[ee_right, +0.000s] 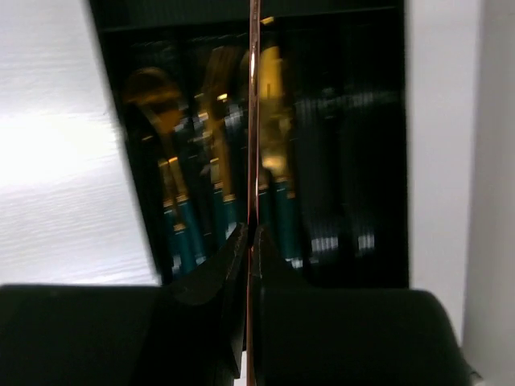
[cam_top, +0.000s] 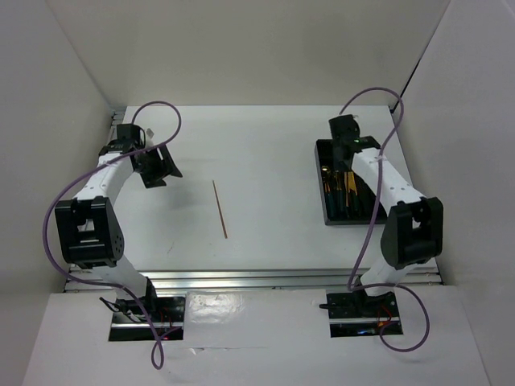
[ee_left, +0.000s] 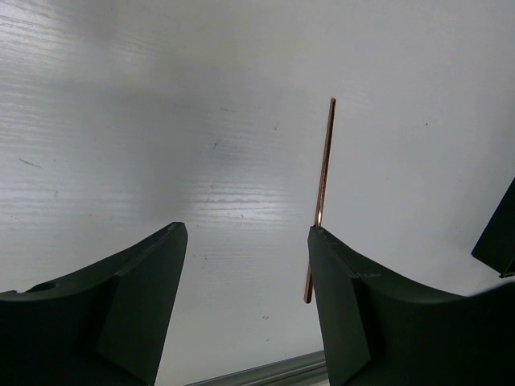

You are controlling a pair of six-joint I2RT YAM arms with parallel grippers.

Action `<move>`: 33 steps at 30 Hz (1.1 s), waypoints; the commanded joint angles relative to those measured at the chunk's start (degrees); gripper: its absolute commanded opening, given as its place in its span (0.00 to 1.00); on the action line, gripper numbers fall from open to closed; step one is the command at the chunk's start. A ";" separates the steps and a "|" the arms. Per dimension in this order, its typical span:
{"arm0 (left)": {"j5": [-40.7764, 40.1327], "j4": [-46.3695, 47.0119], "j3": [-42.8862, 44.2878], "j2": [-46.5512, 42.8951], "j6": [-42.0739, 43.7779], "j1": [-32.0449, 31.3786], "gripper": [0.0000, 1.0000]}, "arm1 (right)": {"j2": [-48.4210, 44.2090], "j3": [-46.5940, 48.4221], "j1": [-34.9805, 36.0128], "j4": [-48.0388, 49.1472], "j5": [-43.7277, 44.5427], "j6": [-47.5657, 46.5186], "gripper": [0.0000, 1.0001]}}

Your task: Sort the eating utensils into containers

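Right pincer (ee_right: 251, 241) clamped on one chopstick (ee_right: 253, 121), over the tray (ee_right: 362, 145).
Forks and spoons (ee_right: 217, 161) lie in the tray's left compartments, teal handles toward the tray's near end. Second chopstick (cam_top: 220, 209) lies flat on the worktop (cam_top: 265, 161), well apart from the tray and near the left pincer (ee_left: 245, 229), whose jaws stand apart, empty.

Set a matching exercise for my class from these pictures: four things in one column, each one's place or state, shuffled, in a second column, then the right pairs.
Column one
1 left gripper
2 right gripper
3 loose chopstick
4 gold-headed utensils

Column two
A lying in the black tray
B open, holding nothing
C lying on the white table
D shut on the other chopstick

Pairs: 1-B, 2-D, 3-C, 4-A
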 commanded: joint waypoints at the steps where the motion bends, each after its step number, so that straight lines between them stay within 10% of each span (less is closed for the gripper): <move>1: 1.05 0.05 2.53 0.73 0.45 0.36 0.75 | -6.10 -2.27 -4.12 3.79 1.04 -5.24 0.04; 33: -3.52 -0.48 3.06 2.32 0.97 0.36 0.75 | 7.34 -7.37 -10.91 18.38 4.65 -15.98 0.06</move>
